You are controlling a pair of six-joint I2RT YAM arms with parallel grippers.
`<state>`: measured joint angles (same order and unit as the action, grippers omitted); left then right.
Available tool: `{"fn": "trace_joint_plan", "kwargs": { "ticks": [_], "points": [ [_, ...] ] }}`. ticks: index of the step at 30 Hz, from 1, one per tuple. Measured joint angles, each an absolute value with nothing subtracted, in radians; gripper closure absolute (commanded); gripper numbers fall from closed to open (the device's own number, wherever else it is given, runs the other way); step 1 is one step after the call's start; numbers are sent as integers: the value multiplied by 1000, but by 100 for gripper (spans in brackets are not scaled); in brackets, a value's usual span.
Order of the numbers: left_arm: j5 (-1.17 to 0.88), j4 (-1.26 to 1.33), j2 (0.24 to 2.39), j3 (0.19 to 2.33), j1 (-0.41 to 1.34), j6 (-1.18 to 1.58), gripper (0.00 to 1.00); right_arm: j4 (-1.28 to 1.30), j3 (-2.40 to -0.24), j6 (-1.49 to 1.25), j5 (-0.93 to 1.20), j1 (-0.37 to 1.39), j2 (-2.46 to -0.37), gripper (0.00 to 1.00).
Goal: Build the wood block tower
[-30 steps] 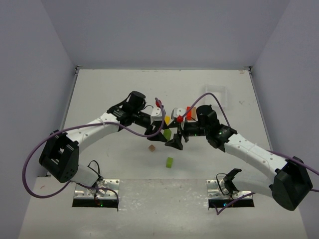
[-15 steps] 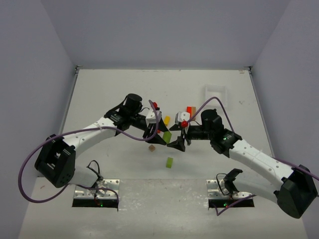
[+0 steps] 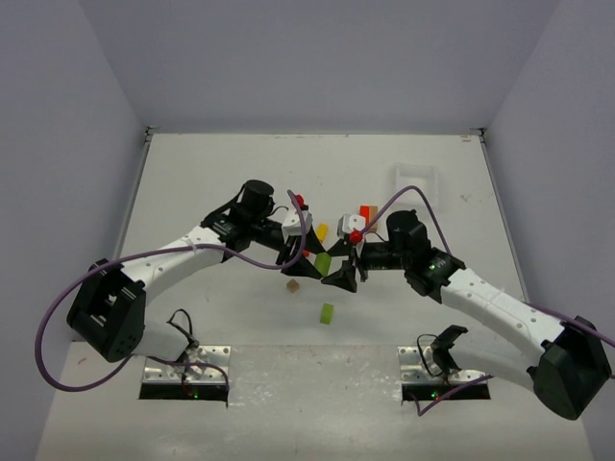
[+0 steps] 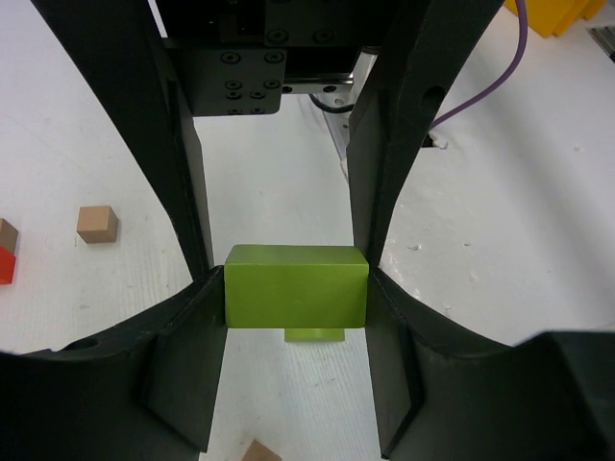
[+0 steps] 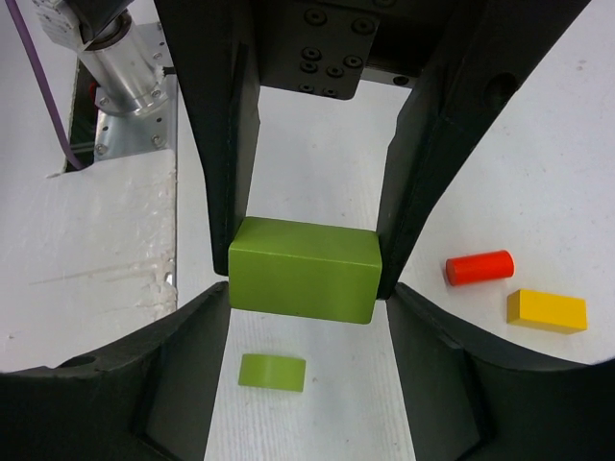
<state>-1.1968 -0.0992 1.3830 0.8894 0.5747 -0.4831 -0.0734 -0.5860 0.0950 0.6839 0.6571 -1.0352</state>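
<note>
On the white table (image 3: 211, 173) the two arms reach inward and meet near the middle. A lime green block (image 3: 323, 261) sits between the tips of the left gripper (image 3: 302, 254) and the right gripper (image 3: 343, 271); the grip itself cannot be made out from above. Just behind them lie a yellow block (image 3: 322, 230) and a red block (image 3: 365, 210). Nearer the bases, a brown cube (image 3: 292, 286) and a smaller green piece (image 3: 328, 313) lie apart. A white tray (image 3: 415, 180) sits far right.
</note>
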Motion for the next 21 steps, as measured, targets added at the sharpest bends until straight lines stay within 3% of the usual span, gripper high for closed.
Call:
{"fn": "trace_joint_plan", "kwargs": {
  "ticks": [21],
  "points": [
    [-1185,-95,1383,883,575,-482,85,-73,-593,47,669,657,-1044,34]
  ]
}}
